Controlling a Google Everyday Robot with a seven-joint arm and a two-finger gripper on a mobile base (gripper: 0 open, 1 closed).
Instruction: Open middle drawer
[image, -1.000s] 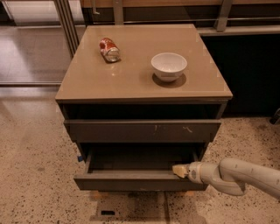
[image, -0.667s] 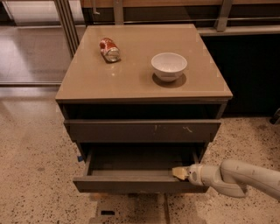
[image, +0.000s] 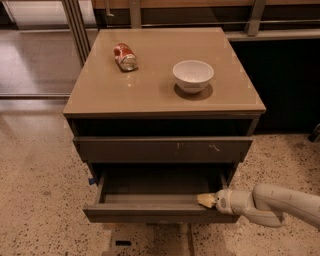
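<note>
Table (image: 150, 97): a can (image: 125, 56) lies near the back-left corner. A bowl (image: 193, 75) sits to its right, nearer the right edge and slightly further forward. Below the front edge is the upper drawer (image: 150, 149). Under it, the middle drawer (image: 150, 213) juts forward. The gripper (image: 206, 200) is at the right end of its front rim, and the arm (image: 280, 202) enters from the right.

Premises are presenting as an office or lab interior, speckled terrazzo floor (image: 35, 165) and metal-framed partition (image: 75, 30) surrounding a tan-topped cabinet (image: 150, 95), the gripper (image: 206, 200) sitting at the middle drawer (image: 150, 213) front's right end.
</note>
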